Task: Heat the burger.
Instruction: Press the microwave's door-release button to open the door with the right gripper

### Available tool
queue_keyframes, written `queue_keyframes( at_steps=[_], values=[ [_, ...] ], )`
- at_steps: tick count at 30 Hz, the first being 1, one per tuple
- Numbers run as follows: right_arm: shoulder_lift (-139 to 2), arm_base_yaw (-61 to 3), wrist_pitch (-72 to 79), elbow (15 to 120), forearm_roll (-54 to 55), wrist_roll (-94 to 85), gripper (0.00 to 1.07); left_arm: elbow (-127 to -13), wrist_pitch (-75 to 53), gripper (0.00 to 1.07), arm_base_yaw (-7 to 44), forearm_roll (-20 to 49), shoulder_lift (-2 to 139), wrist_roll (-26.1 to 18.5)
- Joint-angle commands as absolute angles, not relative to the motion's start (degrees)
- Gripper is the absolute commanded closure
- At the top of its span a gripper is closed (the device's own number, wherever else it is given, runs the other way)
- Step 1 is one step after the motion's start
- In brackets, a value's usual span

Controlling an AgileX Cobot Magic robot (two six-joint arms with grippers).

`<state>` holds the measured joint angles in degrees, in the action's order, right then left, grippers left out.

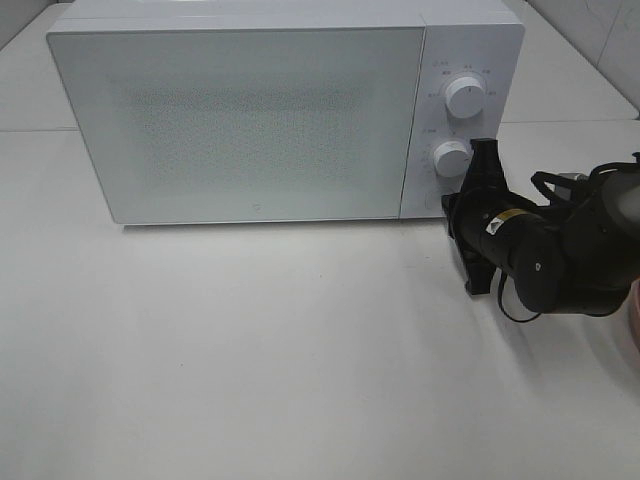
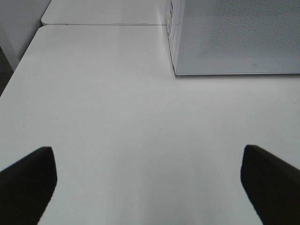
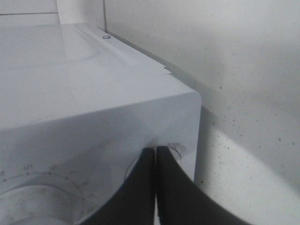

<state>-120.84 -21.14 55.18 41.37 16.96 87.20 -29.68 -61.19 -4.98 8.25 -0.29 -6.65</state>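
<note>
The burger is out of view. A white microwave [image 1: 250, 120] stands at the back of the table with its door closed. My right gripper [image 1: 450, 203] is shut with nothing held. Its tips [image 3: 155, 154] rest against the control panel at a small round button [image 3: 176, 149] near the panel's lower corner, just below the lower knob [image 1: 452, 158]. My left gripper [image 2: 147, 157] does not show in the high view. In its wrist view the dark fingers [image 2: 28, 180] stand wide apart and open over bare table, with the microwave's left front corner [image 2: 174, 70] ahead.
An upper knob [image 1: 466, 95] sits above the lower one on the panel. A pink plate rim [image 1: 633, 320] shows at the right edge of the table, in front of my right arm [image 1: 560, 255]. White tabletop [image 1: 250, 360] spreads in front of the microwave.
</note>
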Motion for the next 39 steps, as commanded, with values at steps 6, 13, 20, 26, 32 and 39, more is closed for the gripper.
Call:
queue_keyframes(
  at_steps=[6,13,20,26,32,39],
  values=[
    [-120.8,-20.9,57.4,44.1,16.5,85.7,1.07,-29.6,-61.3,0.06,-5.0,8.0,-1.1,-6.4],
    [-120.8,-20.9,61.2,44.1,16.3,86.2,1.07,-29.6,-61.3,0.06,-5.0,8.0,-1.1,-6.4],
    [-120.8,-20.9,71.4,44.4,15.0,88.9,1.07,-29.6,-61.3,0.06,-5.0,8.0,-1.1,-6.4],
    [-120.8,-20.9,79.7,48.6,14.5,90.1,1.07,-29.6,-61.3,0.06,-5.0,8.0,-1.1,-6.4],
    [-121.4,-20.9,80.7,52.5,15.2,87.9,1.07,-29.6,-61.3,0.06,-5.0,8.0,-1.1,-6.4],
    [-123.9,-20.3,82.3,57.6,15.2,88.0,1.07,-29.6,-61.3,0.06,-5.0,8.0,-1.1,-6.4]
  ],
)
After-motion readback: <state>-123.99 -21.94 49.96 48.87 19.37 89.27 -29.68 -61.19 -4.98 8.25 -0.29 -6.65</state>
